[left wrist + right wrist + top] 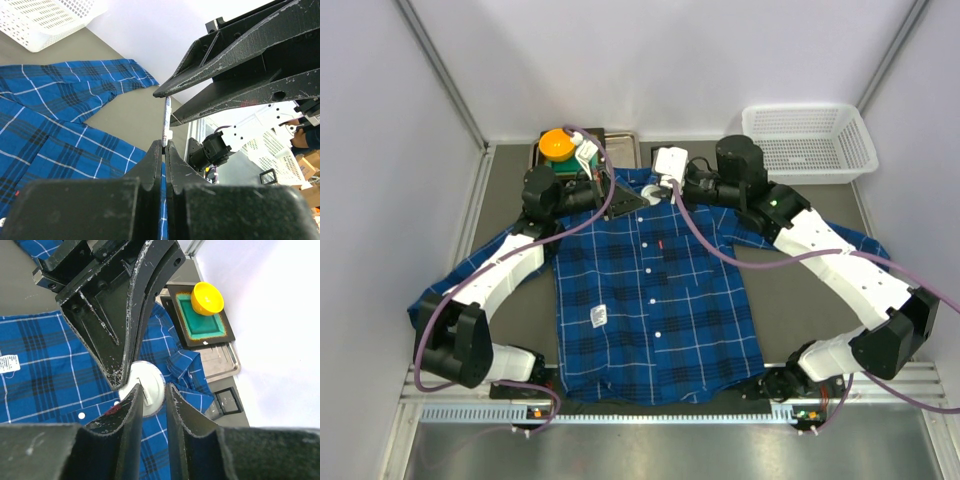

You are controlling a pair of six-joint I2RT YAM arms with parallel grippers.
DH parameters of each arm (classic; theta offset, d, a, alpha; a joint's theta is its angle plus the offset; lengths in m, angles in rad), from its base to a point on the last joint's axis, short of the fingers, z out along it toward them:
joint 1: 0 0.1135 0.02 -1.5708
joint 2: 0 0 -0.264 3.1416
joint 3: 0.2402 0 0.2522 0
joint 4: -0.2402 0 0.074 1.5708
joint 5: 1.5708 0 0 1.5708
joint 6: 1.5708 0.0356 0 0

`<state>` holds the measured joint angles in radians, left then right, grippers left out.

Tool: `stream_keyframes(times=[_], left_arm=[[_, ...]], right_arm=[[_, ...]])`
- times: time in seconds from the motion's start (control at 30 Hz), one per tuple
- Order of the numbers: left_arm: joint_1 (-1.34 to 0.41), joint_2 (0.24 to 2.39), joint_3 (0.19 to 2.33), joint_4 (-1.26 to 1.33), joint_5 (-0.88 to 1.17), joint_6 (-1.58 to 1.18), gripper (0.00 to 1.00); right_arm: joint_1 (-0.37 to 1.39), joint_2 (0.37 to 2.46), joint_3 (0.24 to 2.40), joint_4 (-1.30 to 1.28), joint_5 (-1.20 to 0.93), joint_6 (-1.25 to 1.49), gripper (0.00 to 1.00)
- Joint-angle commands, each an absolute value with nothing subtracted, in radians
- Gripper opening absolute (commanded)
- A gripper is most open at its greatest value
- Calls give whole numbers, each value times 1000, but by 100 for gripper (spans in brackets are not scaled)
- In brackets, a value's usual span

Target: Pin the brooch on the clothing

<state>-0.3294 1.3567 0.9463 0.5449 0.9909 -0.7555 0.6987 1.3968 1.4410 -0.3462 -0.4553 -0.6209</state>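
Just now the left pincer (163, 145) is closed almost fully on the brooch (150, 379), pinching its flat faces and holding it in the air. Facing it, the right pincer (152, 395) stands slightly parted with the disc just past its tips; I cannot tell whether it grips. Beneath both lies the shirt (45, 385), near its collar. Farther beyond the tips sits an orange dish (207, 297). I judge the risk to be a slip: any tug between two crowded pincers could twist the small disc loose onto the cloth.
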Motion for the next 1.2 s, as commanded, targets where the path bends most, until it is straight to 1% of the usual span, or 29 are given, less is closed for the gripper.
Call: stream_keyframes(times=[0.0,0.13,0.2,0.33,0.67,0.9,0.97,1.0,1.03,1.07,1.13,1.17], left_arm=[[-327,1342,953,594,1009,-756,0],[-325,1341,953,598,1011,-758,0],[-324,1342,951,600,1012,-758,0],[-325,1341,950,609,1015,-759,0],[-324,1335,939,635,1011,-755,0],[-316,1339,948,632,1008,-752,0],[-314,1344,963,574,986,-723,0],[-314,1342,972,540,977,-701,0],[-314,1341,982,500,965,-675,0],[-313,1341,997,421,942,-632,0],[-307,1333,993,410,927,-614,0],[-307,1328,994,375,902,-588,0]], right_arm=[[710,1384,1476,-330,-468,-629,16],[701,1379,1473,-331,-476,-615,7],[692,1381,1476,-331,-488,-597,1],[681,1385,1483,-331,-508,-566,0],[630,1430,1529,-334,-594,-379,0],[621,1448,1546,-339,-623,-347,1],[621,1457,1563,-342,-615,-337,11],[623,1456,1565,-342,-612,-339,21],[621,1453,1568,-341,-612,-348,27],[621,1448,1569,-341,-609,-351,38],[621,1442,1569,-342,-603,-342,46],[621,1442,1569,-344,-597,-336,55]])
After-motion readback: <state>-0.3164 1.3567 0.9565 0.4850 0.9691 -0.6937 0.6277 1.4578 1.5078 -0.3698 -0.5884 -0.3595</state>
